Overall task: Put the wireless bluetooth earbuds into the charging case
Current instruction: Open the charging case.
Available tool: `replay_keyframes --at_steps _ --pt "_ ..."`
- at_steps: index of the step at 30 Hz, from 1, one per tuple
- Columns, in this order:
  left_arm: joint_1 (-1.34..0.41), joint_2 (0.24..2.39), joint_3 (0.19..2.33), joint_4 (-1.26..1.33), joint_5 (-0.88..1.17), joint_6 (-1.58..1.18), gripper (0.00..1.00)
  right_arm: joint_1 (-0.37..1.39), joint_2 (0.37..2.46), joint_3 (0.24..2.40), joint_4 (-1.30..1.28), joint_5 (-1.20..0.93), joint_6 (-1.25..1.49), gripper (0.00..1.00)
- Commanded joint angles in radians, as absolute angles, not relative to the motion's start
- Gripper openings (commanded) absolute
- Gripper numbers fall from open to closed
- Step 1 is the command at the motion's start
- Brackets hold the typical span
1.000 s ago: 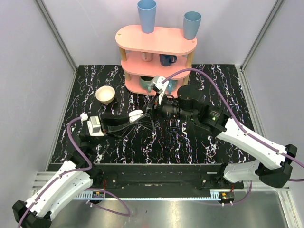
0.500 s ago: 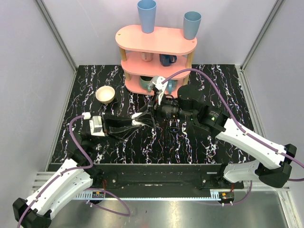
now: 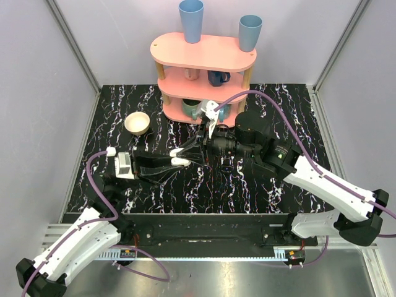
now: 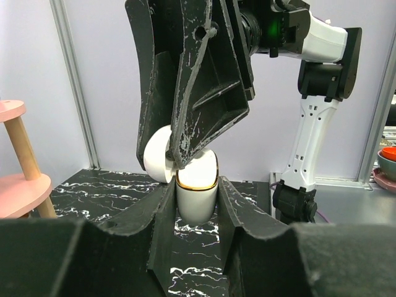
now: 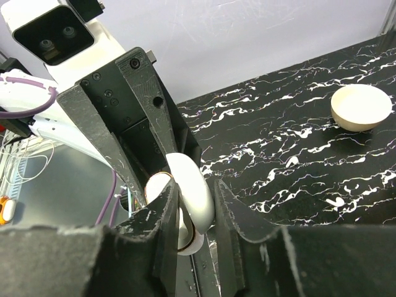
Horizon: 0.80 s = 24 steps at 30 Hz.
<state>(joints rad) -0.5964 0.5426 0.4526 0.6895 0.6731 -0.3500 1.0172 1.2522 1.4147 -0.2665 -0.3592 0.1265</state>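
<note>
White charging case stands upright, gripped by my left claw, gold-rimmed mouth facing up. My right claw, set opposite and above, pinches the hinged lid, tilted back off one side. I reckon earbuds would enter straight down.

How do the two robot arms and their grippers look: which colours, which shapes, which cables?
The left arm and the right arm have white shells with black joints and black bases. A purple cable loops along each of them. The left gripper and the right gripper have black, angular plastic fingers with scuffed edges. A small green light glows on the right arm.
</note>
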Motion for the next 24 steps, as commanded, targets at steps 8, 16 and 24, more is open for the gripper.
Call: replay_keyframes --at_steps 8,16,24 --pt "-0.595 0.551 0.5 0.678 0.609 -0.356 0.0 1.015 1.201 1.379 -0.184 -0.38 0.103 0.2" --pt "-0.594 0.555 0.506 0.638 0.605 -0.308 0.0 1.016 1.181 1.353 -0.164 -0.338 0.103 0.59" --pt "-0.594 0.526 0.491 0.621 0.565 -0.284 0.0 1.015 1.14 1.321 -0.12 -0.253 0.112 0.77"
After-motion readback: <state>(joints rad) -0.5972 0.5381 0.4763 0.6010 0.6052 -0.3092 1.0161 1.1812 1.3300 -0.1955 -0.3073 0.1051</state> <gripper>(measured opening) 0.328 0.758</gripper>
